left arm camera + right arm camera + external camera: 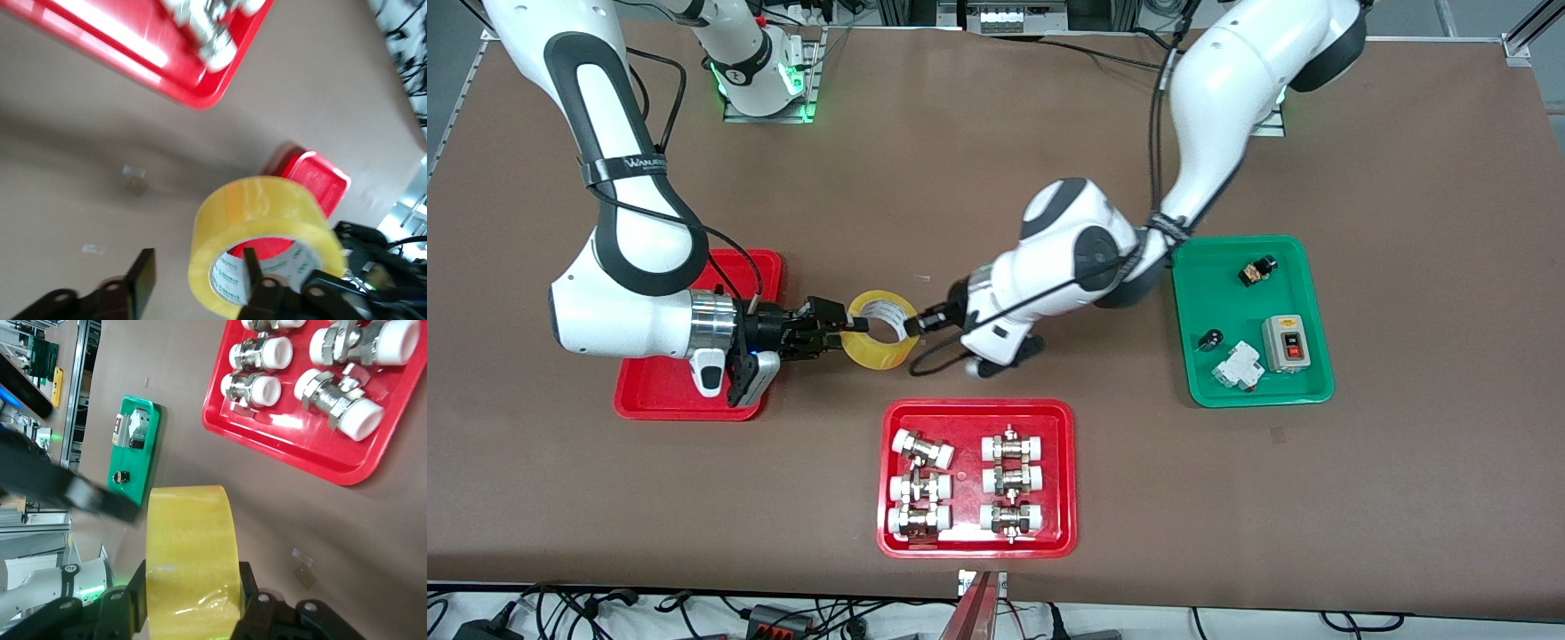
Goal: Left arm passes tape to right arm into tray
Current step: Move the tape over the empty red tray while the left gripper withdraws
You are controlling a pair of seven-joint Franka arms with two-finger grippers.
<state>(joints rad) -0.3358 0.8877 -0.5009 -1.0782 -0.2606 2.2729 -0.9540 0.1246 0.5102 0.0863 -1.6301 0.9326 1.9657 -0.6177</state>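
Tape (882, 331) held in the air over bare desk (996, 160), between the plain red tray (758, 264) and the tray of fittings (977, 477). Right hand (838, 331) pinches its rim, fingers (259, 599) on both flat sides. Left hand (918, 322) spread: one finger (251, 268) inside the white core, not clamping. Green print on the core, unreadable. Right arm strap reads "WANJER…", partly legible.
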